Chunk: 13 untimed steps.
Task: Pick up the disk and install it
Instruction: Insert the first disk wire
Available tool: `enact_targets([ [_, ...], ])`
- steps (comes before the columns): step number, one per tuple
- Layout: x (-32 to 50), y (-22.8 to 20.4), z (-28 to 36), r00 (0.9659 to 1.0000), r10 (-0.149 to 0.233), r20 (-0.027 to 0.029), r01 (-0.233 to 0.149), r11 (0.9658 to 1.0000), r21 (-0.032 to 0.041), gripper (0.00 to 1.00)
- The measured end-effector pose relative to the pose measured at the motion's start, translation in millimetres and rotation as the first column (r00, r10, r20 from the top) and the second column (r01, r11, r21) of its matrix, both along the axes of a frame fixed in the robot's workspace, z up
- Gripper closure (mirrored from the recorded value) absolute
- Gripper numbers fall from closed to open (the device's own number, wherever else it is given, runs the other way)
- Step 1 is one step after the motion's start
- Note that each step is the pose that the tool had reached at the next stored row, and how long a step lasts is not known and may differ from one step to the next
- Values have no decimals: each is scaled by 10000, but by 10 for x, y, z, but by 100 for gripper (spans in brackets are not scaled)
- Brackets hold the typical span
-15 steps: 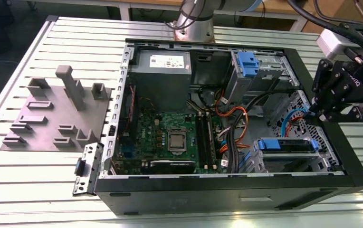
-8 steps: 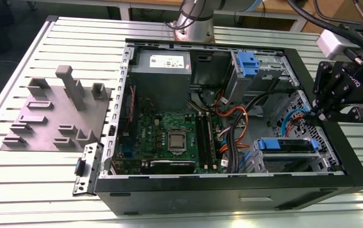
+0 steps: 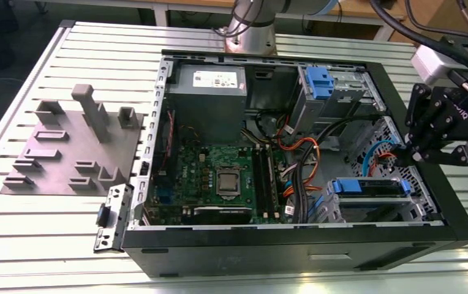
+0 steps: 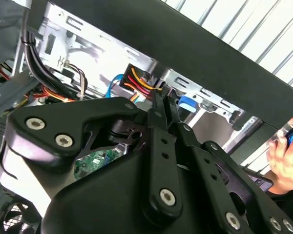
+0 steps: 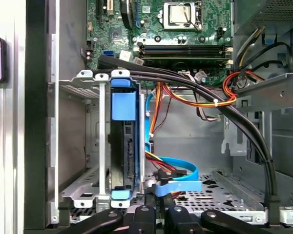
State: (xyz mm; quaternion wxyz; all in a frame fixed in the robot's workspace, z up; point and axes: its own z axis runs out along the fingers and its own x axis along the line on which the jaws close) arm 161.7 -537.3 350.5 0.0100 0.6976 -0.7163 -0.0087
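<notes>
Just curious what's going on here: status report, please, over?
Tool hovering at case edge, near drive cage. Disk sits in cage, blue bracket around it. Loose cables beside it.

Place: a robotics lab or test workshop.
Work surface: a slotted aluminium counter [image 3: 21, 257] of the sort used for bolting down fixtures.
Workpiece: an opened desktop computer case [image 3: 299, 245] lying on its side, its motherboard [image 3: 217, 177] and cables exposed.
Fixture: a grey moulded holder plate [image 3: 54, 153] with posts and slots.
Machine: an industrial arm's base column [image 3: 250, 30] mounted at the counter's far edge.
Surroundings: table legs and floor beyond.
</notes>
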Motion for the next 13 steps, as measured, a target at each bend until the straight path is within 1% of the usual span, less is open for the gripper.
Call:
enact_targets([
  [6,-14,-96,0,10000,7,0,-7,10000,-1,84],
  [13,-115,-171,-1,10000,47,7,-47,10000,1,84],
])
